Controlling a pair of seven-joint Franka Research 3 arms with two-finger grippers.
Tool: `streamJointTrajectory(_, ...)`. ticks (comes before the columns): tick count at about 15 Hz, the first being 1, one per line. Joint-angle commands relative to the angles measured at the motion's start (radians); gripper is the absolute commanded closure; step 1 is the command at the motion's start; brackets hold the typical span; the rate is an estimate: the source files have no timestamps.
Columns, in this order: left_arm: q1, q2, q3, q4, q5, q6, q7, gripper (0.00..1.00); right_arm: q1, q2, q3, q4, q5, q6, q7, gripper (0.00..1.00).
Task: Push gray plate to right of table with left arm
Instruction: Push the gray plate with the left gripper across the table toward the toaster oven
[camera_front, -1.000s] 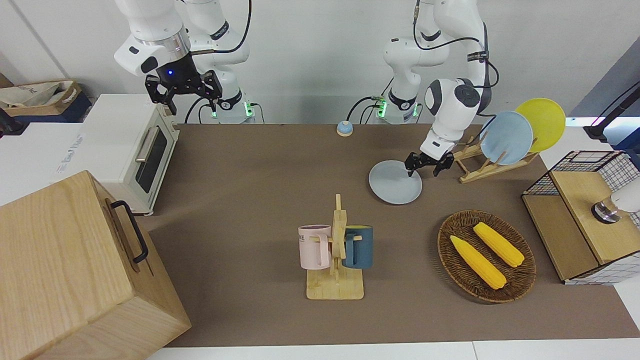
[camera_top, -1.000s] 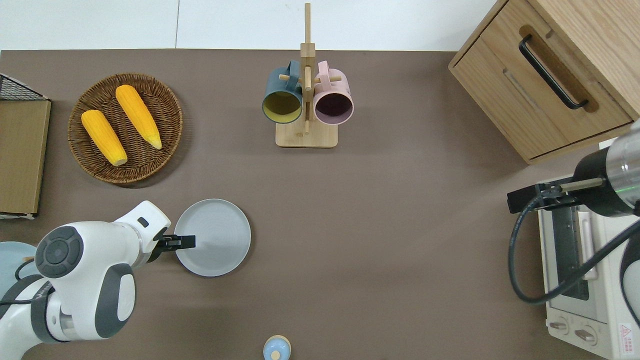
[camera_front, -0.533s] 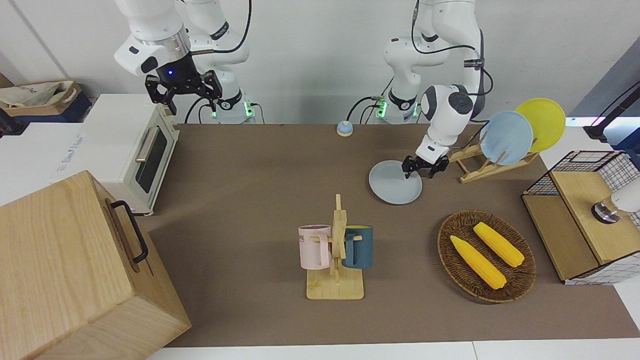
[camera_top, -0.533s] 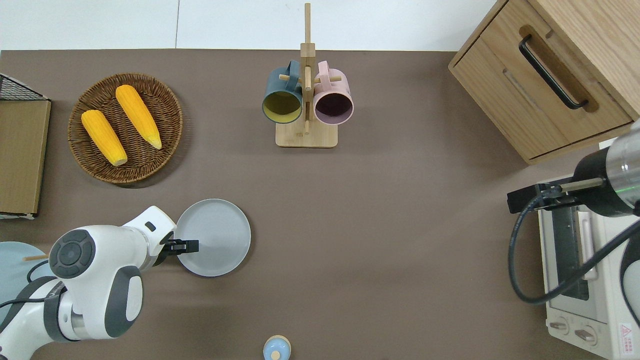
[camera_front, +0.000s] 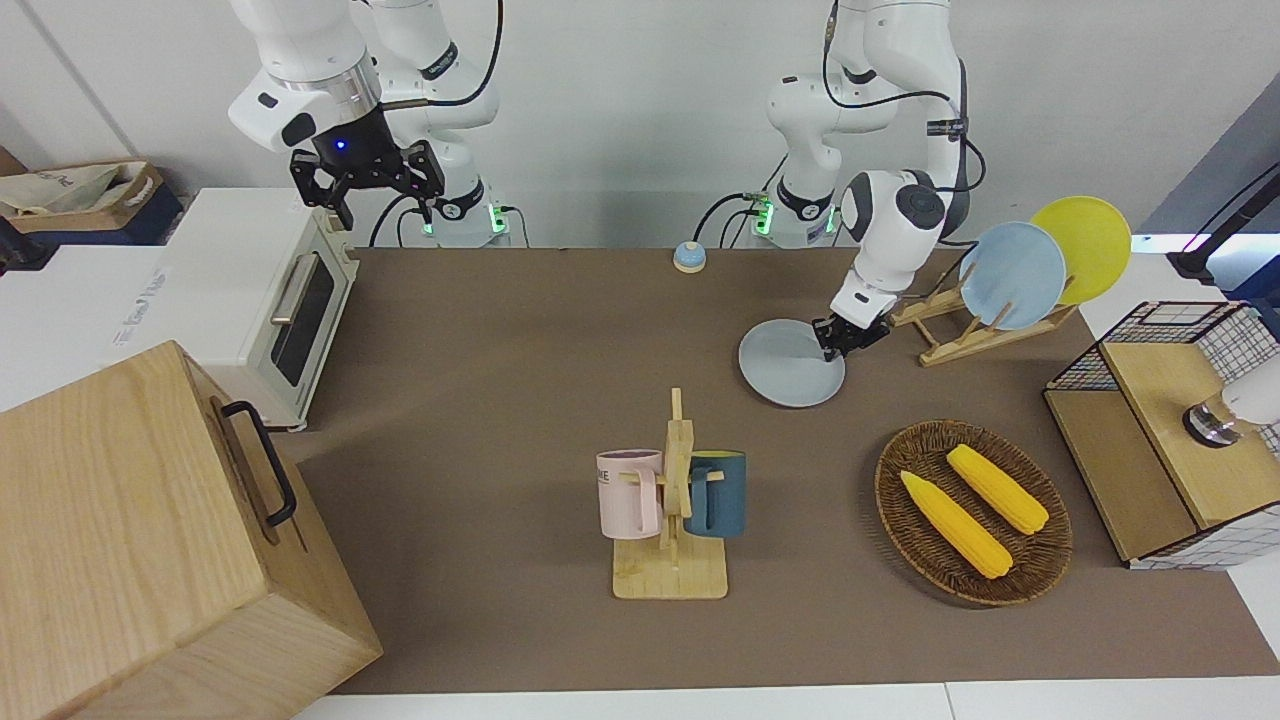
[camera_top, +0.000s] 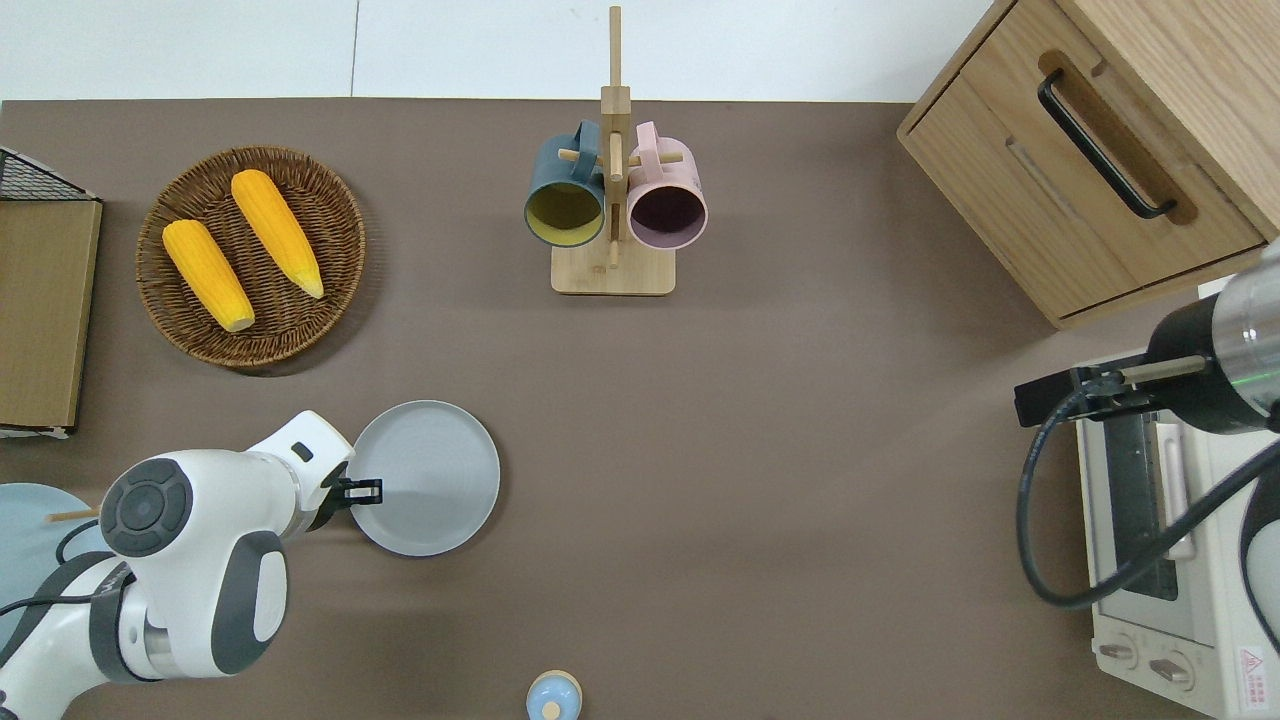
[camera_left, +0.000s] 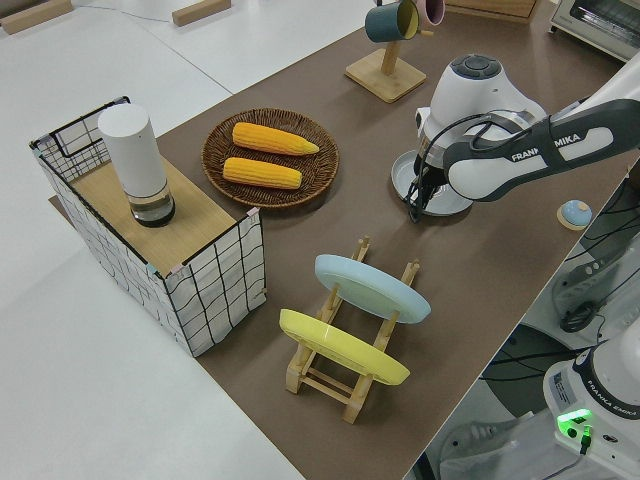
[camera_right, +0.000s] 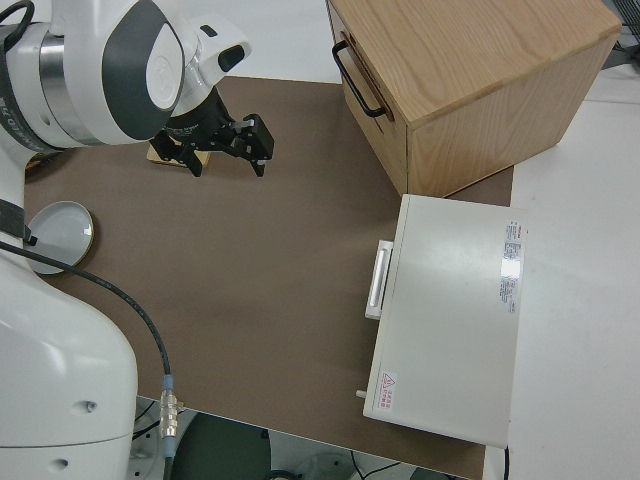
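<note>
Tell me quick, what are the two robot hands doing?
Left gripper: closing on the gray plate's rim.
Right gripper: open, empty, parked.

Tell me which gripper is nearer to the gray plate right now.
Left. The left gripper is at the gray plate, on the rim toward the left arm's end of the table. The right arm is parked.

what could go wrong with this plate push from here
The left gripper is closing its fingers around the low rim of the gray plate on the left arm's side; it could ride over the rim instead of pushing. An off-centre push may spin the plate toward the mug rack. The right arm is parked.
</note>
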Motion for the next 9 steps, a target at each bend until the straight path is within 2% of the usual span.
streamJointTrajectory(1,-0.013,0.01,0.011,-0.015,-0.008,0.023,-0.008,1.0,-0.011,-0.008,0.006,-0.001,0.008,-0.012,-0.003,0.017)
streamJointTrajectory(4,-0.016,0.013,0.009,-0.012,-0.009,0.025,-0.011,1.0,-0.011,-0.008,0.006,-0.001,0.008,-0.012,-0.003,0.017)
streamJointTrajectory(5,-0.027,0.023,-0.005,-0.007,-0.023,0.028,-0.022,1.0,-0.011,-0.008,0.006,0.001,0.008,-0.012,-0.003,0.017)
streamJointTrajectory(8,-0.101,0.051,-0.011,-0.004,-0.107,0.074,-0.045,1.0,-0.011,-0.008,0.006,-0.001,0.008,-0.012,-0.001,0.017)
streamJointTrajectory(9,-0.148,0.056,-0.011,-0.003,-0.182,0.109,-0.051,1.0,-0.011,-0.008,0.006,-0.001,0.01,-0.012,-0.003,0.017)
